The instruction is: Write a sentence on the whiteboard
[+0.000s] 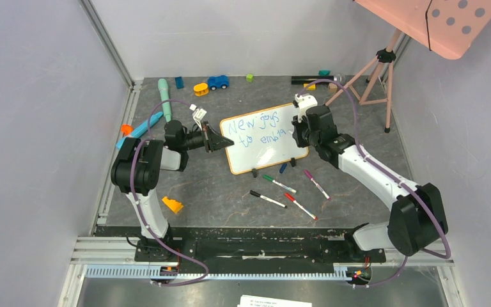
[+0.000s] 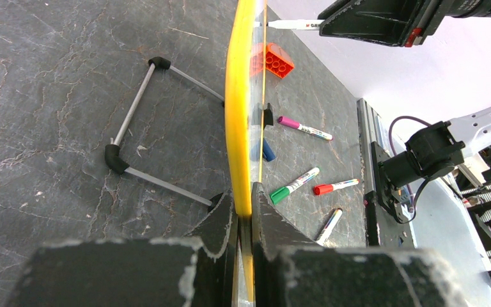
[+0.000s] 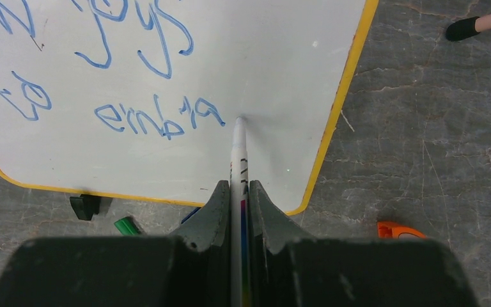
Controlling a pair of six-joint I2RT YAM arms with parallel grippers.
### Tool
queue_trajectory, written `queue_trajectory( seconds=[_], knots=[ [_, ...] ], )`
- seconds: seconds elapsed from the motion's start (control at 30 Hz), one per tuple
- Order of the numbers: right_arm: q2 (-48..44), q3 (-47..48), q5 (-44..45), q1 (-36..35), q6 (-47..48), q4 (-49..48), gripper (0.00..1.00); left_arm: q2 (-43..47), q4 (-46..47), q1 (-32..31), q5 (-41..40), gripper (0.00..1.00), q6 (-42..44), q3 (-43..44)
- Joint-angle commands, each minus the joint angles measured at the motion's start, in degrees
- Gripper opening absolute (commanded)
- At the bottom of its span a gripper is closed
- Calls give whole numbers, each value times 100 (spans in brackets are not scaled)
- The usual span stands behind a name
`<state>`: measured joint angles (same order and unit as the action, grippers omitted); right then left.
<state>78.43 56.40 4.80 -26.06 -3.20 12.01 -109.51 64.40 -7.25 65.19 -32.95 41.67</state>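
The whiteboard (image 1: 265, 144) stands tilted on the grey table on its black clip feet. Its yellow-orange frame shows edge-on in the left wrist view (image 2: 238, 109). My left gripper (image 1: 227, 144) is shut on the board's left edge (image 2: 246, 211). My right gripper (image 1: 296, 131) is shut on a white marker (image 3: 237, 166). The marker's tip touches the board (image 3: 281, 70) just right of the last blue letter. The sentence (image 1: 260, 131) reads roughly "New joys / to embra" in blue (image 3: 160, 118).
Several loose markers lie in front of the board: green (image 1: 278, 183), black (image 1: 267, 199), red (image 1: 301, 206), purple (image 1: 316, 184). An orange brick (image 1: 172, 204) lies near left. Toys line the back (image 1: 217, 82). A pink tripod (image 1: 374, 73) stands back right.
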Motion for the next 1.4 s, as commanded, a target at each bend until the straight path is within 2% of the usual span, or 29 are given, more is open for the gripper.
queue_trajectory(
  seconds=[0.0,0.3,0.77,1.37],
  knots=[
    [82,179,38,15,-3,-242,0,-99,53,-14,3,2,698,-45],
    [210,263,261,18,53,-259,0,-74,55,-15,-6,2,724,-71],
    [544,470,104,15,32,-360,0,-46,55,-20,-21,2,753,-87],
    [246,-182,-337,10,-67,-375,0,-70,24,-14,-32,2,751,-71]
  ],
)
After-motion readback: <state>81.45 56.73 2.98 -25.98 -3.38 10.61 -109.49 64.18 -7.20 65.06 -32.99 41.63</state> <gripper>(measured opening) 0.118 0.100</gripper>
